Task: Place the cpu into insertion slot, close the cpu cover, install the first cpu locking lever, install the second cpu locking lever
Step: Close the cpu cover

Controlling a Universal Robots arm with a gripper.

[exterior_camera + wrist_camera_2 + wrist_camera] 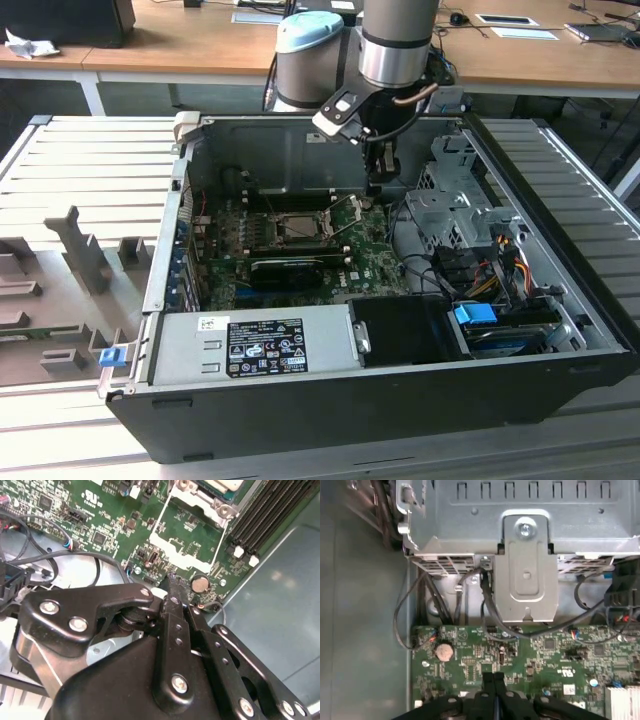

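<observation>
Cpu [300, 228], a small flat square chip with a silver-grey metal top, sits in the insertion slot [270, 232], a square dark socket with a silvery rim at the middle of the green motherboard [365, 262]. Placing looks done. The cpu cover [202, 497], a thin silvery frame plate, seems to be still tilted open. Whether either thin wire lever is latched I cannot tell. In the exterior view the black metal gripper [380, 188] hangs at 2 o'clock from the slot, jaws pressed together on nothing, near a round shiny coin cell [444, 651]. The matte black steel case [400, 400] rests on a ribbed grey worktop [90, 160].
</observation>
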